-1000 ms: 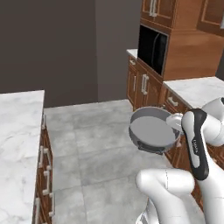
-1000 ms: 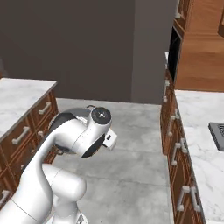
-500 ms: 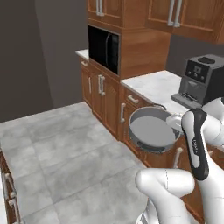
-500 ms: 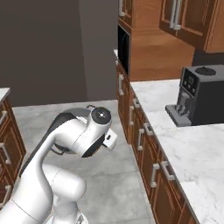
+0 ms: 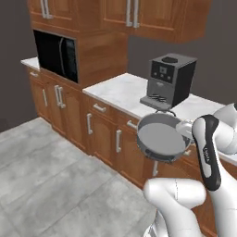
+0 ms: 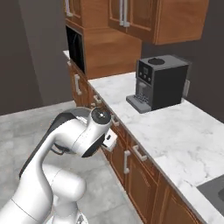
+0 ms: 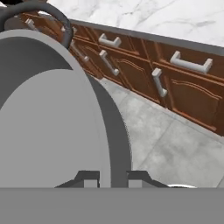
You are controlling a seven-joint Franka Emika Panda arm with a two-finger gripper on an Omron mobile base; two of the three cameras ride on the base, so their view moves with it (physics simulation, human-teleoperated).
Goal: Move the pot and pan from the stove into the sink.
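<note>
I have the wide round grey metal pot [image 5: 160, 141] in the air, carried in front of the wooden base cabinets [image 5: 102, 134], tilted so its open mouth faces back toward the left base camera. In the hand view the two-finger gripper [image 7: 111, 177] has its dark fingertips straddling the pot's wall, one inside and one outside, so I judge it pinched on the rim. What the coming move turns on: a dark grey recessed corner that I take for the sink [image 6: 213, 192] sits at the far right end of the white marble counter [image 6: 175, 131], well apart from the pot, past the black coffee machine [image 6: 158, 82]. So the carry runs along the counter to the right. I count one pot, one gripper, one coffee machine, one black microwave [image 5: 55, 53]
</note>
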